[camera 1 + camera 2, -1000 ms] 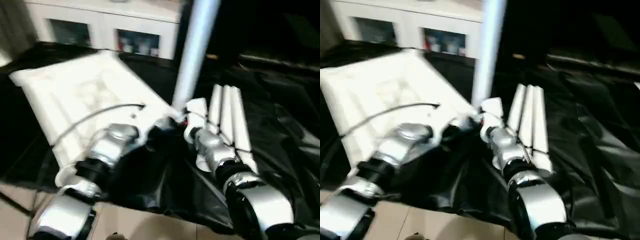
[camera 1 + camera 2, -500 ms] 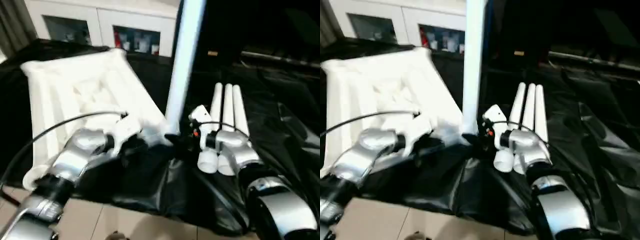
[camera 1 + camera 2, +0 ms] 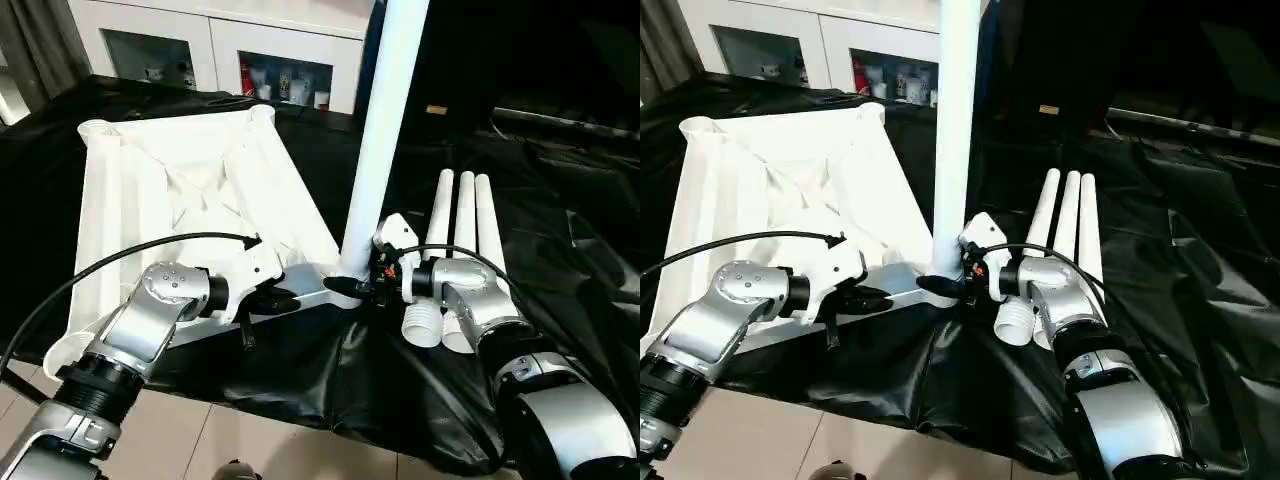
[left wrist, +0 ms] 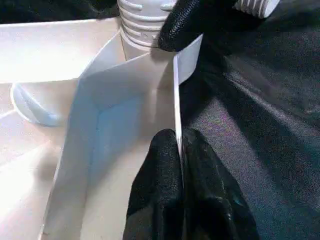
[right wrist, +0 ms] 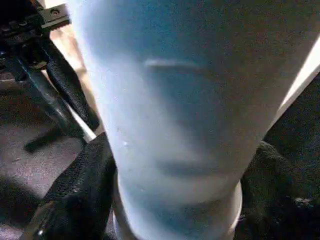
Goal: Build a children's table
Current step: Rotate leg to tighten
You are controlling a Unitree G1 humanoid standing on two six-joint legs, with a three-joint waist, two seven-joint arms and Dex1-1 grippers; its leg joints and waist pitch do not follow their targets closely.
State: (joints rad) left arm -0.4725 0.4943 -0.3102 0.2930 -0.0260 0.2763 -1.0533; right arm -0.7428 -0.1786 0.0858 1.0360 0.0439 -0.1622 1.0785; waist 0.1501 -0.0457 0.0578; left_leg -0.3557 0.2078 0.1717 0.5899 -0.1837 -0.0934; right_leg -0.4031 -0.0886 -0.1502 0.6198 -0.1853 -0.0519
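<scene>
The white table top [image 3: 190, 190] lies upside down on black sheeting, ribbed underside up. One white leg [image 3: 385, 130] stands upright in the near right corner socket [image 3: 340, 290]. My right gripper [image 3: 352, 288] is shut on that leg's base, black fingers [image 5: 75, 195] on both sides of it. My left gripper [image 3: 275, 298] is shut on the table top's near rim [image 4: 177, 100], its fingers [image 4: 165, 190] pinching the thin wall close to the socket. Three more white legs [image 3: 455, 255] lie side by side to the right of my right gripper.
Black plastic sheeting [image 3: 560, 250] covers the work surface and hangs over its near edge. A white cabinet with glass doors [image 3: 240, 60] stands behind the table top. Pale floor tiles [image 3: 230, 440] show below. A black cable [image 3: 130, 255] loops over my left forearm.
The head camera has shifted. My left gripper still holds the table top's near rim. The right gripper still holds the upright leg at the corner.
</scene>
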